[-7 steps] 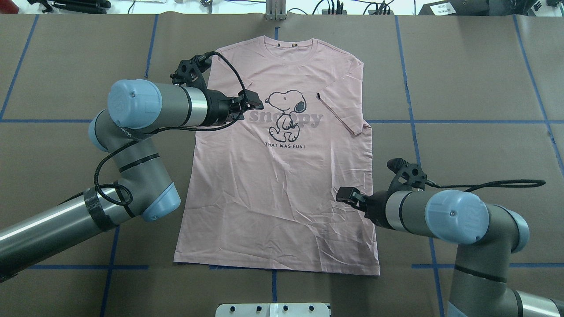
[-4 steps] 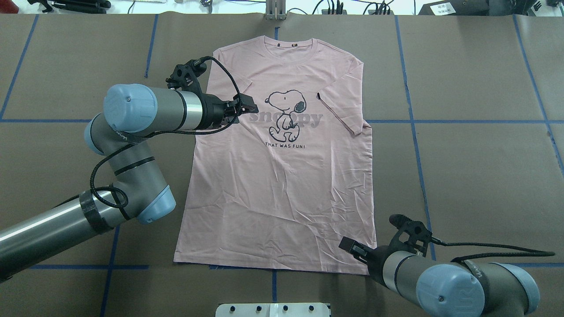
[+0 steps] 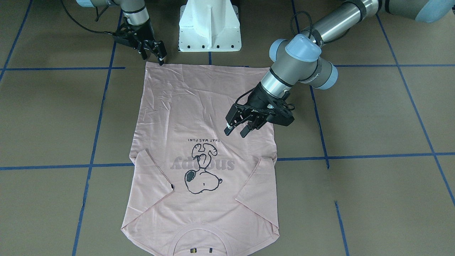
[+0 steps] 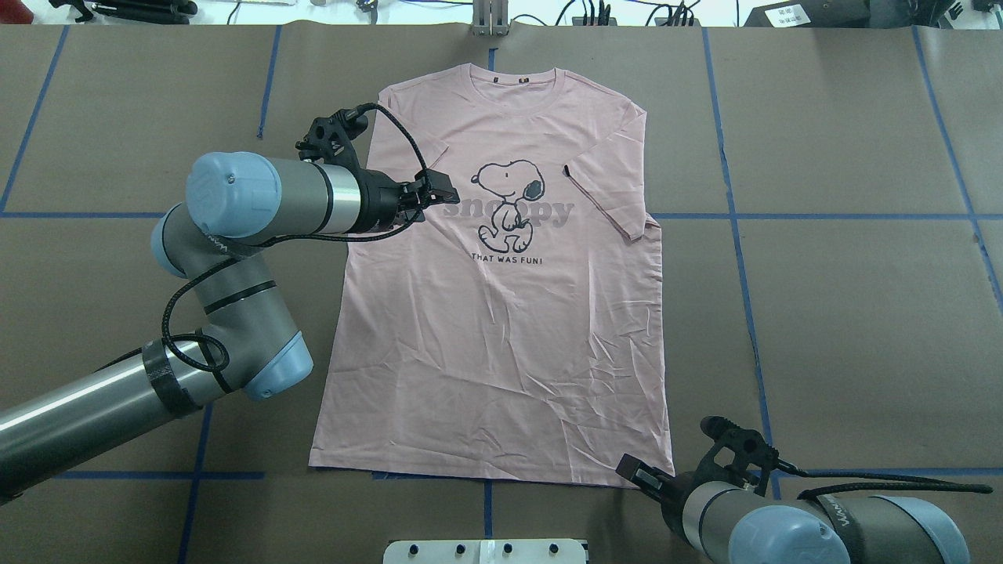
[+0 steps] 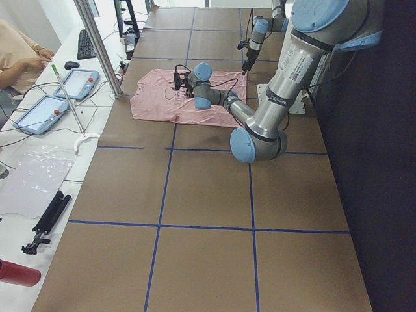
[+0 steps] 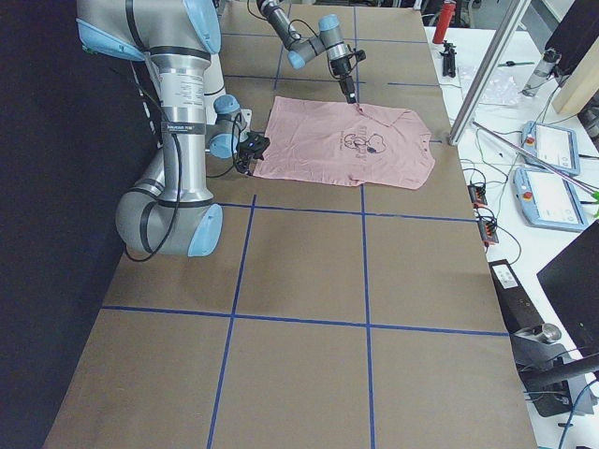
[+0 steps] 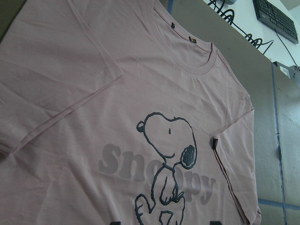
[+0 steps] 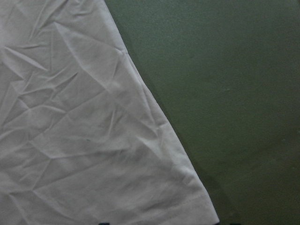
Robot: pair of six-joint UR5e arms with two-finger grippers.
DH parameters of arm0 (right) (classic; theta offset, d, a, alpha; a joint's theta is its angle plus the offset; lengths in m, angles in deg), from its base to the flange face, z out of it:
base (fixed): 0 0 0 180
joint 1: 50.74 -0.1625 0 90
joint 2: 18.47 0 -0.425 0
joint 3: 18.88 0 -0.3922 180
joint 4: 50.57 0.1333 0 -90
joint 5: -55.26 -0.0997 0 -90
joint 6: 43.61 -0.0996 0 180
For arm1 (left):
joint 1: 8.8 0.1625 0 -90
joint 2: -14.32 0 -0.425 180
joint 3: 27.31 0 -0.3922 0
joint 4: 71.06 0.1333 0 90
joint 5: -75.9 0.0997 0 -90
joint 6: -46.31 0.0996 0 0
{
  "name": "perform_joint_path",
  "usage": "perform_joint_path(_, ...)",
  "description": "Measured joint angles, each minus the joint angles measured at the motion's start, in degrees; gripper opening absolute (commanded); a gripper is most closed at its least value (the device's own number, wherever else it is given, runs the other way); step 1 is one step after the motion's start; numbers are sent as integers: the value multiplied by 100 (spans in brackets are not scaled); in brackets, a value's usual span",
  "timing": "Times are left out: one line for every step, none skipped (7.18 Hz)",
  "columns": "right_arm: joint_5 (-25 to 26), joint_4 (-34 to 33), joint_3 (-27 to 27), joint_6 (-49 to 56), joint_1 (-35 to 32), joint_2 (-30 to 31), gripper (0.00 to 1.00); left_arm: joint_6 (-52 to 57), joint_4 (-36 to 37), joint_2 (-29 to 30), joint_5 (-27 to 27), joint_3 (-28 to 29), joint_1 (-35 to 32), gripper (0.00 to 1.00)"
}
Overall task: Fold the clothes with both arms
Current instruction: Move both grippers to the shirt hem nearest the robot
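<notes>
Overhead exterior showed the pale pink T-shirt (image 4: 501,337) lying flat and print-up on the brown table (image 4: 846,313), with its collar on the far side from the robot and both sleeves folded inward. The left gripper (image 4: 439,190) hung over the chest beside the dog print. The front-facing view showed its fingers spread apart and empty. The right gripper (image 4: 636,474) sat at the near hem corner. Its wrist camera showed that corner lying ungripped between widely parted jaws.

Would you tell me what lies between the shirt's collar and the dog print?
Only plain pink shirt fabric, from collar to dog print, per the overhead view.
</notes>
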Motion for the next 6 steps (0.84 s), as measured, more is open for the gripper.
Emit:
perform_joint_path(-2, -14, 27, -18, 0, 8, 58, 0, 0, 7, 1, 0, 0, 70)
perform_joint_path(-3, -37, 42, -23, -2, 21, 18, -3, 0, 11, 2, -2, 1, 70)
perform_joint_path(-2, -81, 32, -27, -6, 30, 0, -5, 0, 7, 2, -5, 1, 70)
perform_joint_path(0, -129, 18, -29, -11, 31, 0, -5, 0, -3, 2, -5, 1, 70)
perform_joint_path(-1, -154, 2, -28, -15, 38, 0, -6, -2, -7, 2, -9, 1, 70)
perform_joint_path(-3, -165, -14, -29, -16, 44, 0, -8, 5, -10, 0, -24, 1, 70)
